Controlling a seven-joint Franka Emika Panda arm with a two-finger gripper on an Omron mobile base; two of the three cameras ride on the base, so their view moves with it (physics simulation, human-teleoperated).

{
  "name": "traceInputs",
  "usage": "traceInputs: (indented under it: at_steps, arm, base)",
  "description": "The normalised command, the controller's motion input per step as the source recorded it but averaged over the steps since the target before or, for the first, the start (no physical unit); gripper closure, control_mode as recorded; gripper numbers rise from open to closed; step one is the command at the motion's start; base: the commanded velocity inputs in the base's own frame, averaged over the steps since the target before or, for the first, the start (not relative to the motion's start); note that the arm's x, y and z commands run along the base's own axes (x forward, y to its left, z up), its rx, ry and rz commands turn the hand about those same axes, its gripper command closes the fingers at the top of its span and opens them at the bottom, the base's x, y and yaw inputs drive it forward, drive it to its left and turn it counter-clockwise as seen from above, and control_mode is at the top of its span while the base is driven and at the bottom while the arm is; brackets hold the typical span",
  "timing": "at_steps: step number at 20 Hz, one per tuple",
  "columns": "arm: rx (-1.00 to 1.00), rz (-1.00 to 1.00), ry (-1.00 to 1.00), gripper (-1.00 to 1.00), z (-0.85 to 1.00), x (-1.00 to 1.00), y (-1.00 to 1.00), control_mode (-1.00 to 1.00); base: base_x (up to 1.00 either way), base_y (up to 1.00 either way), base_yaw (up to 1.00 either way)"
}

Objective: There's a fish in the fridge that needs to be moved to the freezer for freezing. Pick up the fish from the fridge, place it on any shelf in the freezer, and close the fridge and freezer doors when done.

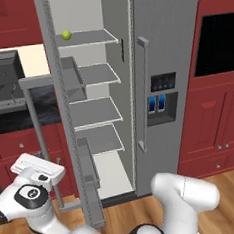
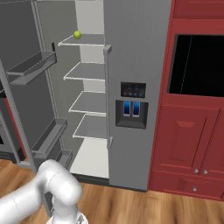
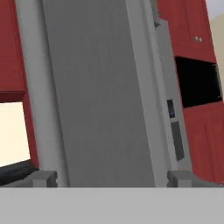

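1. The white arm (image 1: pixel 181 193) is bulking nearest the base cameras, folding low over the wood floor (image 2: pixel 131 205).
2. The gripper (image 3: pixel 111 177) is facing the outer face of the open fridge door (image 3: pixel 96 96), its tips spreading wide apart with nothing between them.
3. The fridge (image 1: pixel 96 111) is standing open, its wide door swinging out and showing door bins (image 2: pixel 33 65).
4. A yellow-green ball (image 1: pixel 66 35) is sitting on the top shelf (image 1: pixel 89 38).
5. A small dark speck, possibly the fish (image 1: pixel 121 47), is showing near the fridge's right wall; too small to tell.
6. The freezer door (image 1: pixel 166 84) with its dispenser panel (image 2: pixel 131 105) is sitting closed beside red cabinets (image 2: pixel 192 144).
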Motion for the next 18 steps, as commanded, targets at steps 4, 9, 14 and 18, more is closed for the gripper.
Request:
traceInputs:
  at_steps: [4, 9, 14, 18]
  arm:
    - [-0.06, -0.04, 0.15, -1.00, -0.22, 0.44, 0.35, -1.00]
    - [-0.06, -0.03, 0.14, -1.00, -0.26, 0.42, 0.39, -1.00]
    - [-0.06, -0.03, 0.10, -1.00, -0.29, 0.36, 0.37, -1.00]
    - [-0.02, -0.03, 0.02, -1.00, -0.10, 0.09, -0.11, -1.00]
  base:
    - [0.00, 0.00, 0.00]
    - [0.00, 0.00, 0.00]
    - [0.00, 0.00, 0.00]
    - [0.00, 0.00, 0.00]
